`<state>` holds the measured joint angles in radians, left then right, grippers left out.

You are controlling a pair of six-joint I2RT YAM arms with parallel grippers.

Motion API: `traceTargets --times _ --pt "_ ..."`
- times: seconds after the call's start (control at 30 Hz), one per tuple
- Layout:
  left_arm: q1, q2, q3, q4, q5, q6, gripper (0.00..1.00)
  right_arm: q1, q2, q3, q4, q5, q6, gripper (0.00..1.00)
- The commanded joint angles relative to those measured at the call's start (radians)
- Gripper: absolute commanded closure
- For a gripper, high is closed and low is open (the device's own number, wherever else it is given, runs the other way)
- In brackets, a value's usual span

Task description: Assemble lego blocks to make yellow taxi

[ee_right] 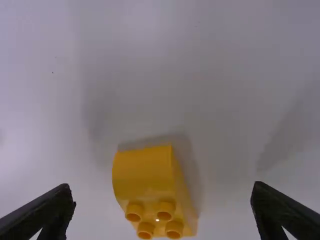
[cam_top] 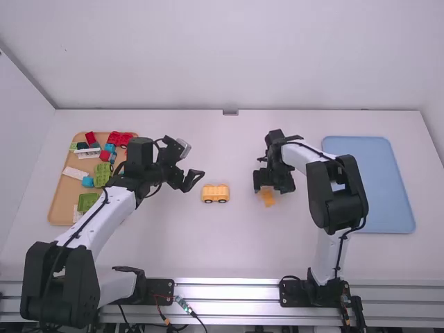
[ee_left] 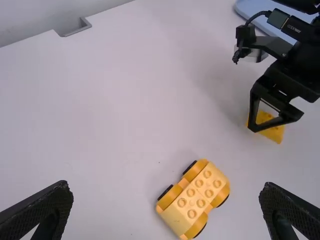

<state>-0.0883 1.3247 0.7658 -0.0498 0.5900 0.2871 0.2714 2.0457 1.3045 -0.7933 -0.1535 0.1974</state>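
Yellow sloped block [ee_right: 150, 177] overhung by the right pincer [cam_top: 272, 189]; wheeled base [cam_top: 215, 193] set apart.
Both pieces are borne by the worktop [cam_top: 229, 253], ungrasped, studs showing. The right pincer is spread wide; the left pincer [cam_top: 193, 182], also released, is held near the base. Assorted blocks are carried by the tan tray [cam_top: 58, 201].

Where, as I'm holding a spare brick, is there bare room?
Bare table lies between the yellow wheeled base and the back wall; the blue tray is free too. Crowded: the tan tray of bricks, and the yellow curved block below the right gripper.
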Motion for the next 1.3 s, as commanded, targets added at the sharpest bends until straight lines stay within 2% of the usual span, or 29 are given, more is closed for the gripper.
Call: traceTargets --times 0.0,0.17,0.27,0.47,0.57,0.73,0.87,1.03,1.27 --pt "-0.004 -0.025 0.026 -0.003 0.002 0.001 0.01 0.017 0.012 0.037 -0.017 0.039 -0.019 0.08" --pt "-0.001 -0.025 0.026 -0.006 0.002 0.007 0.01 0.069 0.002 0.044 -0.025 0.137 -0.065 0.1" --pt "0.003 -0.025 0.026 -0.007 0.002 0.004 0.01 0.109 0.0 0.015 0.004 0.159 -0.068 0.17" --pt "0.003 -0.025 0.026 -0.019 -0.012 0.004 0.01 0.142 -0.01 -0.07 0.092 0.217 -0.038 0.2" --pt "0.002 -0.025 0.026 -0.026 -0.051 0.004 0.01 0.141 -0.061 -0.131 0.14 0.22 -0.037 0.22" --pt "0.002 -0.025 0.026 -0.031 -0.048 0.001 0.01 0.135 -0.21 -0.239 0.243 0.172 -0.102 0.16" --pt "0.002 -0.025 0.026 -0.045 -0.051 0.005 0.01 0.11 -0.295 -0.308 0.286 0.116 -0.13 0.16" --pt "0.002 -0.025 0.026 -0.074 -0.104 0.011 0.01 0.068 -0.3 -0.351 0.319 0.043 -0.173 0.16" --pt "0.003 -0.025 0.026 -0.085 -0.126 0.011 0.01 0.071 -0.256 -0.318 0.266 0.056 -0.169 0.18"
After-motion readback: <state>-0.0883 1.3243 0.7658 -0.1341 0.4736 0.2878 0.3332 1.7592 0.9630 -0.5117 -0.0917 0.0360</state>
